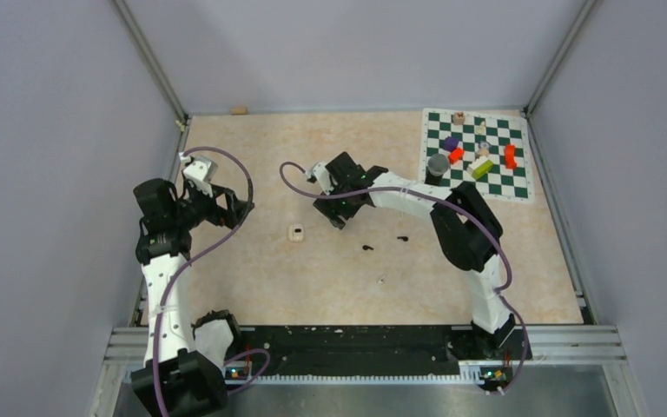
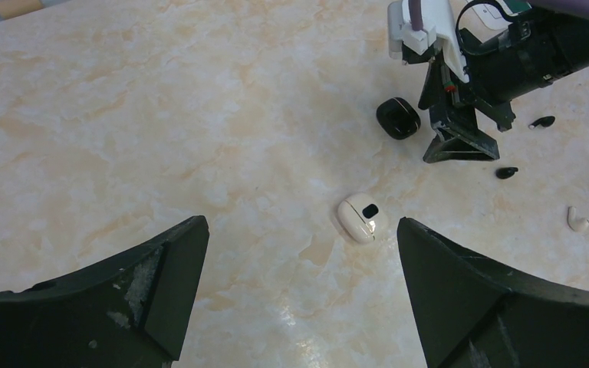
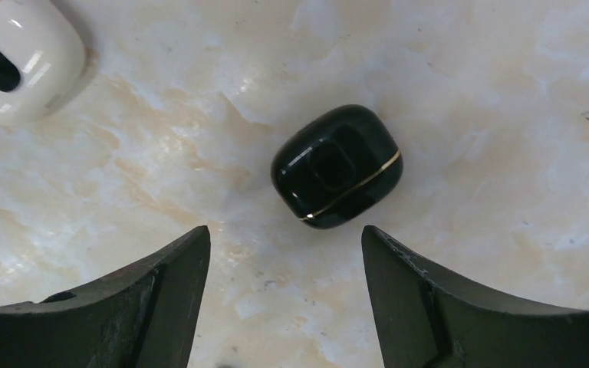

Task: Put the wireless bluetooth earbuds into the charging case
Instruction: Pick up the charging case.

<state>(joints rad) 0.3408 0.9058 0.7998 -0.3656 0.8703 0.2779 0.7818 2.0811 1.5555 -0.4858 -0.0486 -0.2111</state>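
A glossy black charging case (image 3: 336,165) lies shut on the table, just beyond the tips of my right gripper (image 3: 285,234), which is open with nothing between its fingers. A white charging case (image 2: 359,218) with a dark oval spot lies a little to the left, also in the right wrist view's corner (image 3: 15,61). Two black earbuds (image 2: 541,121) (image 2: 506,172) and one whitish earbud (image 2: 577,221) lie loose on the table nearer the arms' bases. My left gripper (image 2: 299,222) hangs wide open and empty, well back from the white case.
A green-and-white chessboard mat (image 1: 478,155) with several coloured blocks lies at the back right. A small wooden piece (image 1: 239,110) sits by the back wall. Metal rails border the table on both sides.
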